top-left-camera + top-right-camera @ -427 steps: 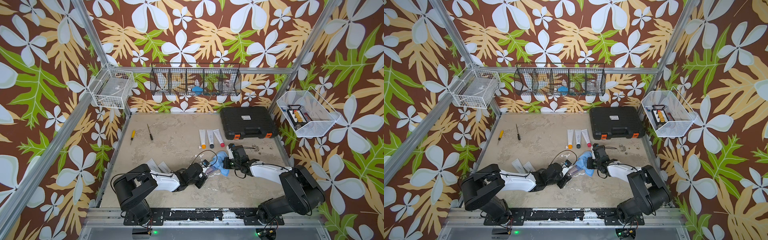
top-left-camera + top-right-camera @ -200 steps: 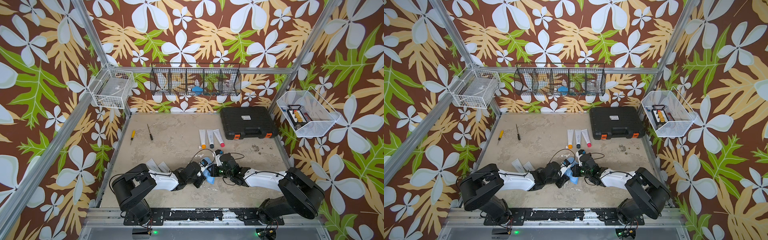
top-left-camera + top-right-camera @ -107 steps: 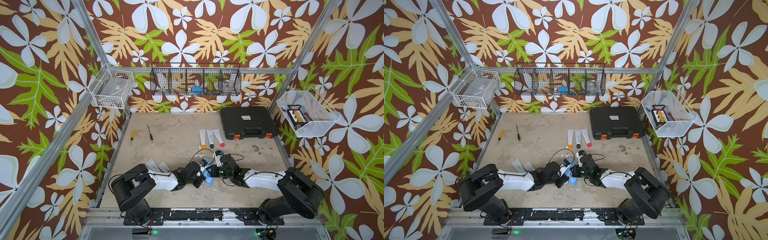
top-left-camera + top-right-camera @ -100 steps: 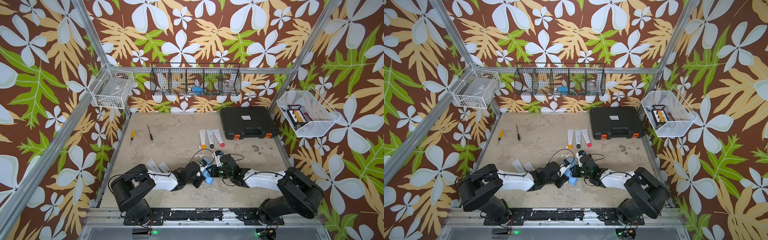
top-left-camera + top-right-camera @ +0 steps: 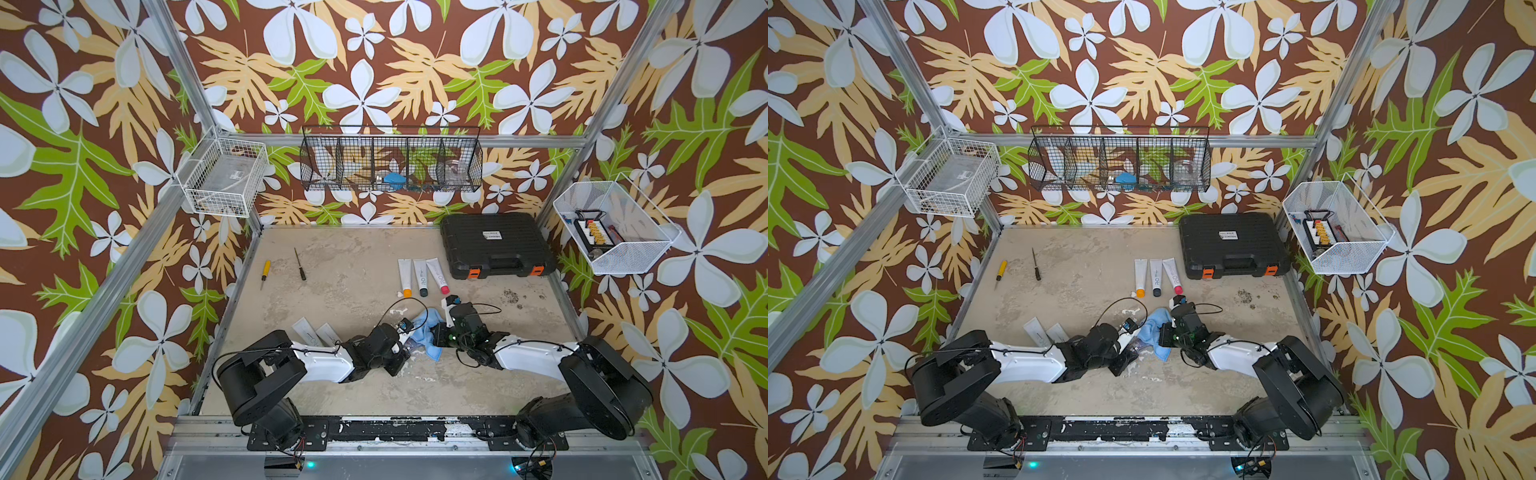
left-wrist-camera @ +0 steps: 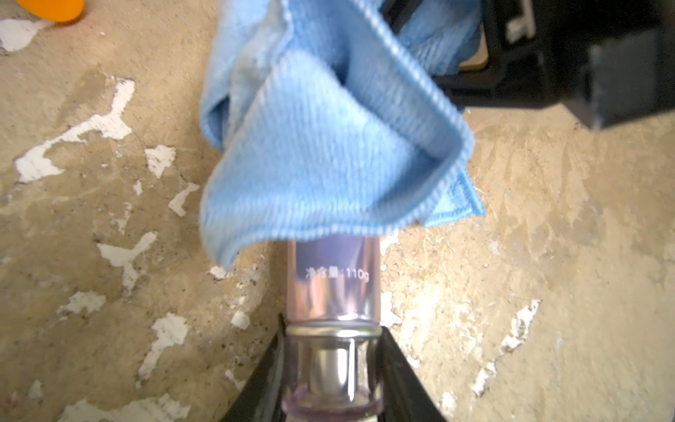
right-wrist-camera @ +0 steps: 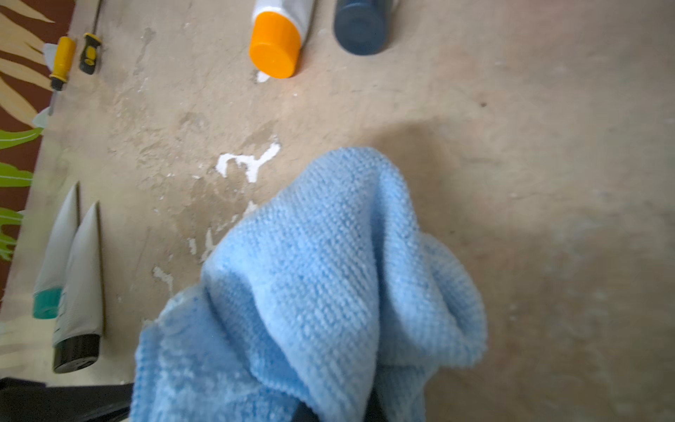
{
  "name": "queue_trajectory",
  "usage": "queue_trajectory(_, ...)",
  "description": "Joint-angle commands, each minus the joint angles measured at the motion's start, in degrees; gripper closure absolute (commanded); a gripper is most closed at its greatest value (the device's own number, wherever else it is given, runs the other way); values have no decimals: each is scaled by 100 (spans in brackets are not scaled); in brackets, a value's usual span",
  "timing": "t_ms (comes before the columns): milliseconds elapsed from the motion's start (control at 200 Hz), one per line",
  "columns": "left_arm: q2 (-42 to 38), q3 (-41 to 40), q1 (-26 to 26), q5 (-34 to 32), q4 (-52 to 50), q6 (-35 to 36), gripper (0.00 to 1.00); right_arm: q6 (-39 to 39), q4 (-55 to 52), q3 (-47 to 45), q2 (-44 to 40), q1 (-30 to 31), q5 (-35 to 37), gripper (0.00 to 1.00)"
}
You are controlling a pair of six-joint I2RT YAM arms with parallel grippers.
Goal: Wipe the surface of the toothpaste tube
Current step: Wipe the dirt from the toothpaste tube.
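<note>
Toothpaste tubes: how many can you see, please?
6. Three beside the black case: orange-capped, navy-capped, pink-capped. Two by the left arm: teal-capped, black-capped. A purple tube, partly under the blue cloth, is in the left gripper.

Both top views are bright and evenly lit by soft, diffuse light. The arms throw only faint, short shadows on the table (image 5: 353, 257), and detail stays crisp across the frame. In the left wrist view the blue cloth (image 6: 328, 146) is only slightly blurred, while the shiny toothpaste tube (image 6: 334, 285) carries bright streaks of glare. In the right wrist view the cloth's weave is sharp up close and the grey tubes (image 7: 76, 277) look soft and smeared. A dim shadow spreads on the table beyond the cloth, under a faint pinkish cast.
</note>
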Motion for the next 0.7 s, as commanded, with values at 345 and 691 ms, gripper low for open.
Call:
queue_trajectory(345,-77,-17,29,124,208,36,78,-530,-1132,362,-16,-232,721,100)
queue_trajectory(691,-3,17,26,131,169,28,78,-533,-865,499,369,-97,110,100)
